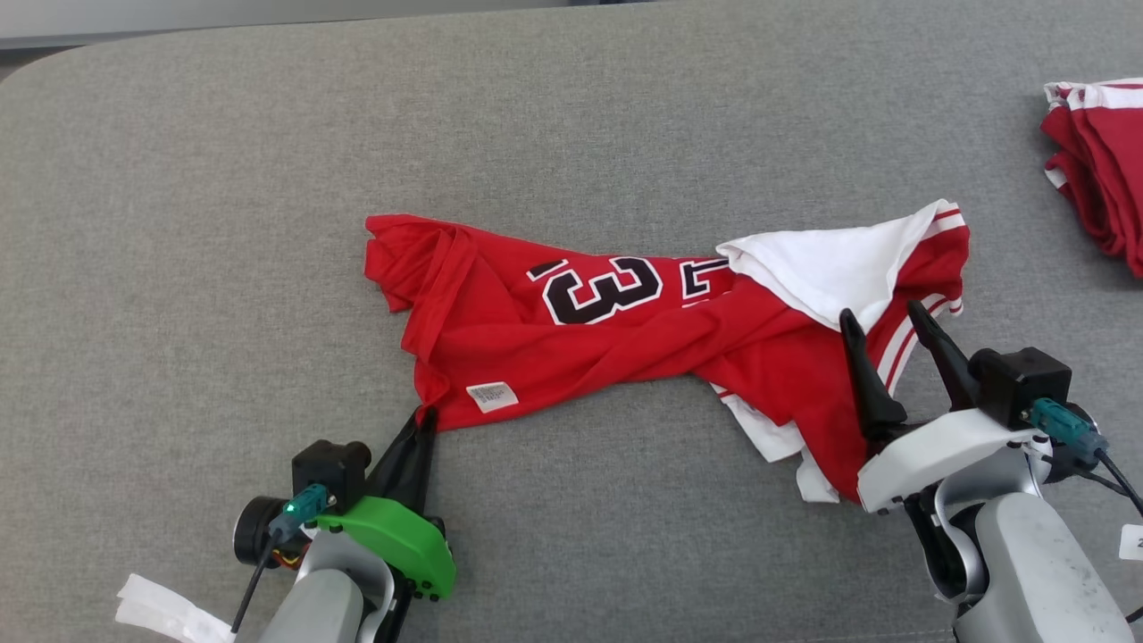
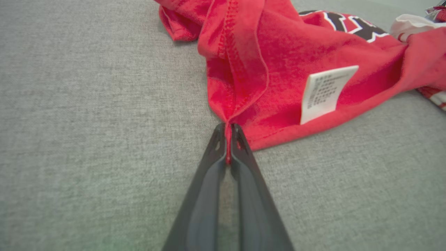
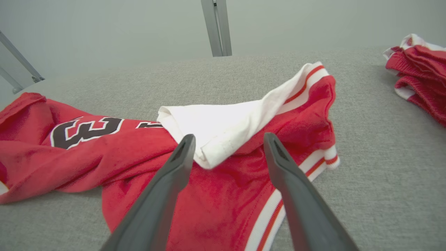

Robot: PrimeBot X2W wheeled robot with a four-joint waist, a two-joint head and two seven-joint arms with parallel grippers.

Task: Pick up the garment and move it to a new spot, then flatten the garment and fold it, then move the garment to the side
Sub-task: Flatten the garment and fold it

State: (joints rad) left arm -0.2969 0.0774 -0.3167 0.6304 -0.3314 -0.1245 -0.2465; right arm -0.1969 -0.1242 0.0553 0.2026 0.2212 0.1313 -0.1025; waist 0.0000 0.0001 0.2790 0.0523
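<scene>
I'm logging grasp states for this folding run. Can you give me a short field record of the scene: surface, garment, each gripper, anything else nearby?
surface: grey fabric surface
garment: red jersey, crumpled and twisted, black number showing, white inside turned out at its right end
care label: white, near the jersey's lower left corner
left gripper: shut on the jersey's lower left corner
right gripper: open, fingers over the jersey's striped right end, not gripping
other: red-and-white pile at the far right, apart from the jersey

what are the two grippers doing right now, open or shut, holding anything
left gripper: shut on the hem corner of the red jersey
right gripper: open above the jersey's striped end, holding nothing
</scene>
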